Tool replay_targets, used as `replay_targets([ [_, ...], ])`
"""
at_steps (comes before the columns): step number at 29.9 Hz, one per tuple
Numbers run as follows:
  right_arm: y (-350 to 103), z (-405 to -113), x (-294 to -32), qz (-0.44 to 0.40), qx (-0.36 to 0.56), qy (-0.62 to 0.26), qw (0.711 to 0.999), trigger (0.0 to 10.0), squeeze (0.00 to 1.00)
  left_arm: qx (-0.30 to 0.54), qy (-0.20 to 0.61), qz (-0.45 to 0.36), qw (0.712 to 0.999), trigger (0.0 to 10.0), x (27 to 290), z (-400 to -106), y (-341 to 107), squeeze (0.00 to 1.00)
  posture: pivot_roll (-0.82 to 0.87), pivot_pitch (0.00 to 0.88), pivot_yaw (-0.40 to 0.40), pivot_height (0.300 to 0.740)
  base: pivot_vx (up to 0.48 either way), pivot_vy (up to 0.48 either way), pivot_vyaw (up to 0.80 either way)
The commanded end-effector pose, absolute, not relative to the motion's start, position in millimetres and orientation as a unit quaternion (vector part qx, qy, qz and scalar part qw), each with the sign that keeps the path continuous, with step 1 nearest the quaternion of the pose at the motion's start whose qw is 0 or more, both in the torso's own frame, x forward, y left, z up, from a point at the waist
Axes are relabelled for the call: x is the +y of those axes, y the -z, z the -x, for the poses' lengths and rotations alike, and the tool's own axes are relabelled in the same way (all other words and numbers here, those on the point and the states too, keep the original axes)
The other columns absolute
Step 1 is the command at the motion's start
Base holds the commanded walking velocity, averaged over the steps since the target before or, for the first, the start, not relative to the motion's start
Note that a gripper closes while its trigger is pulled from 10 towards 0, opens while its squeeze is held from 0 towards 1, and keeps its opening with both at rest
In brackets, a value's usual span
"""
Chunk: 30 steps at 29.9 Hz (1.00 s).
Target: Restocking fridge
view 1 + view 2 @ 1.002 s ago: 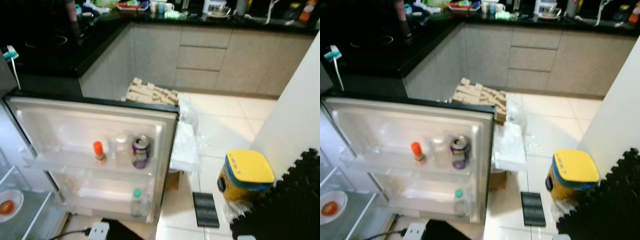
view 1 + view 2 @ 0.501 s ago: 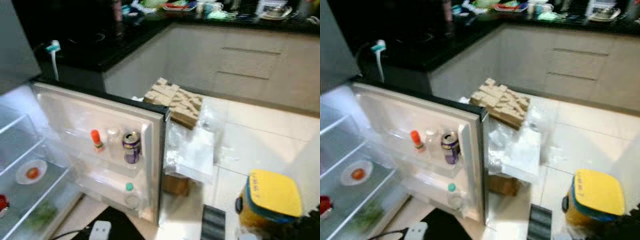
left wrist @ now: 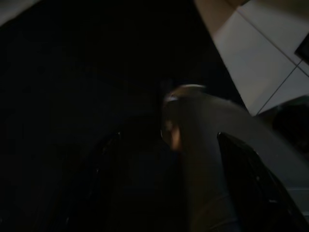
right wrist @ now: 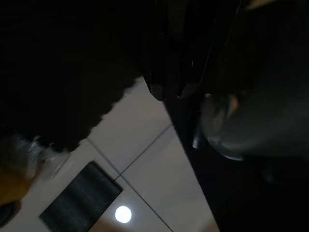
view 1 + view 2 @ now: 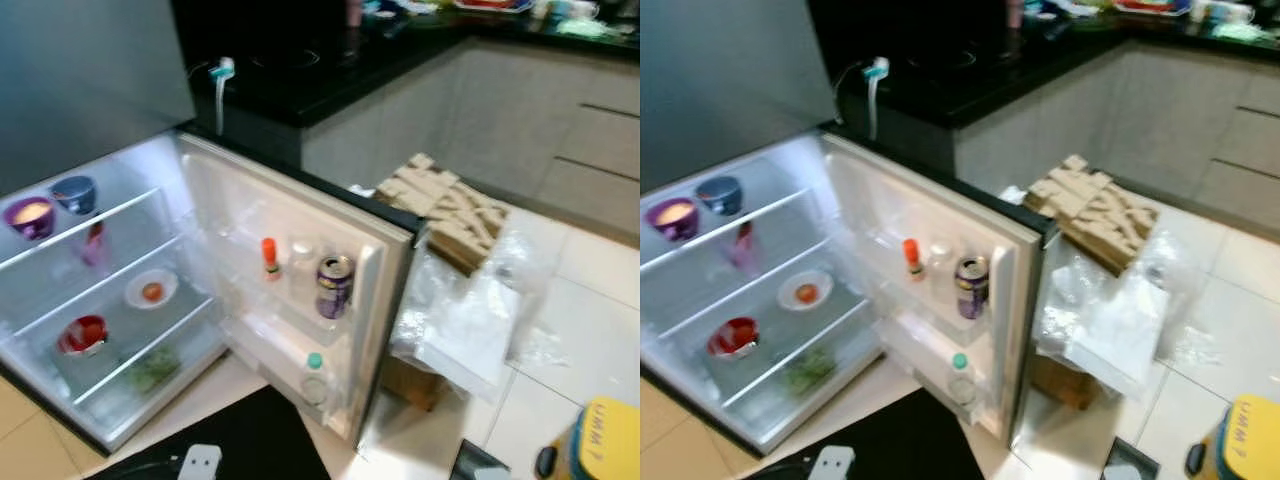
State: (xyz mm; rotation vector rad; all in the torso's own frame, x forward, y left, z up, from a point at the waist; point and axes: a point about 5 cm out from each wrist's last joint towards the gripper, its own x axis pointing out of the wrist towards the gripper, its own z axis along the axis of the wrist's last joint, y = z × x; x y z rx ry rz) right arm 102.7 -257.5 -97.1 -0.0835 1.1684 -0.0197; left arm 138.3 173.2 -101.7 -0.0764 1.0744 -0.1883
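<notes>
Fridge [image 5: 120,120] open: purple can [image 5: 333,286] in door rack, tomato plate [image 5: 151,291] shelved. Wrist views dark; hand states cannot be told.

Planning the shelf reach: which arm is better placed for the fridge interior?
Left, probably. The lit shelves sit on the robot's left; the open door with its can stands between them and the right side. Both arms are moving.

Yellow bin [image 5: 600,448] cut off at frame corner; green item [image 5: 152,366] on lowest shelf blurred.
</notes>
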Motion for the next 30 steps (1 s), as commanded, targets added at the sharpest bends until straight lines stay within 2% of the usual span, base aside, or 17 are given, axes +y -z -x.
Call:
replay_targets([
  [1, 96.1, -109.7, -253.4, 0.033, 0.540, 0.004, 0.841, 10.0, 0.00, 0.531, 0.094, 0.041, 0.841, 10.0, 170.1, -125.2, 106.6, 0.00, 0.00, 0.000, -0.019, 0.740, 0.000, 0.000, 0.79],
  [15, 96.5, -109.4, -251.8, 0.031, 0.537, 0.002, 0.843, 10.0, 0.00, 0.532, 0.101, 0.034, 0.840, 10.0, 170.4, -125.5, 106.4, 0.00, 0.00, 0.000, -0.017, 0.740, 0.000, 0.000, 0.78],
  [24, 95.3, -108.9, -259.0, 0.038, 0.537, 0.040, 0.842, 10.0, 0.00, 0.534, 0.106, 0.036, 0.838, 10.0, 167.4, -124.4, 106.9, 0.00, 0.00, 0.000, -0.019, 0.740, 0.000, -0.462, 0.00],
  [30, 95.6, -107.3, -261.0, 0.050, 0.543, 0.048, 0.837, 10.0, 0.00, 0.531, 0.097, 0.049, 0.841, 10.0, 167.6, -126.0, 106.4, 0.00, 0.01, 0.000, -0.023, 0.740, 0.000, 0.000, 0.00],
])
